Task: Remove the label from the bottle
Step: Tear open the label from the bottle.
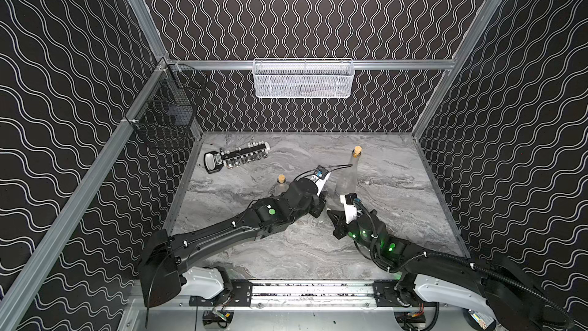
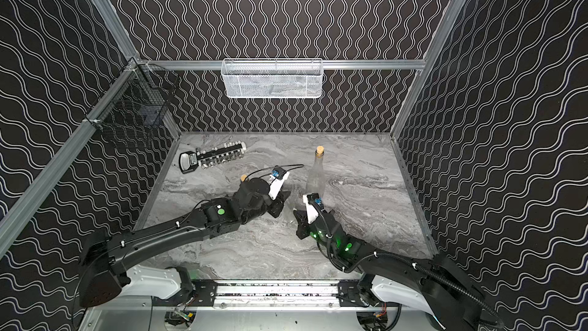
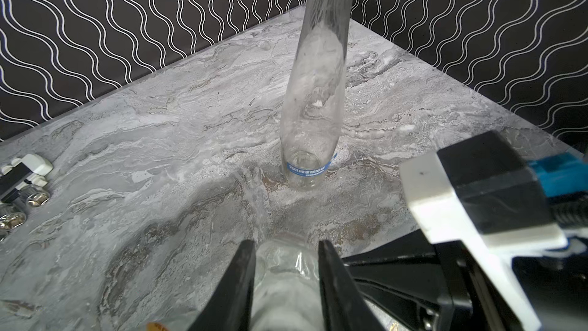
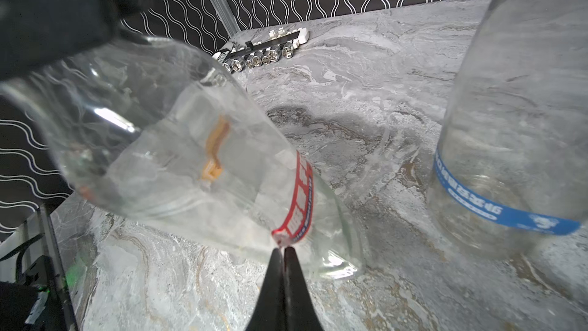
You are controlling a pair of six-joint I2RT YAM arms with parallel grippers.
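**Left wrist view.** Showing the left gripper (image 3: 285, 245) clamping its dark fingers (image 3: 237, 284) narrowly on the clear glass of the held bottle (image 3: 283, 284). Also showing, farther off on the marble table (image 3: 127, 186), the upright bottle (image 3: 313, 90), standing apart, wearing a blue band (image 3: 305, 168) near its base and appearing to be holding no liquid. Catching one end of the socket rail (image 3: 19, 179) at the frame edge.

**Right wrist view.** Showing the right gripper (image 4: 282, 251) pressing its jaws together, pinching the edge of the label (image 4: 300, 199), a clear film with a red band, on the held bottle (image 4: 143, 122). Leaning with the base low near the table; displaying nothing inside, only an orange mark (image 4: 216, 144) seen through the glass.

**Both top views.** Showing both arms meeting at mid table, with the held bottle lying between the two grippers and another bottle's cork (image 1: 281, 179) poking out on the far left side of the left arm. Placing the upright bottle (image 2: 316, 175), corked, just far and right of the right gripper. Placing the socket rail (image 1: 238, 157) at the far left of the table. Showing a white mesh basket (image 1: 302, 79) hanging on the far rail, carrying pale contents too blurred to name, and a black wire basket (image 1: 165, 113) hanging on the left wall, carrying a dark shape, likewise unclear.
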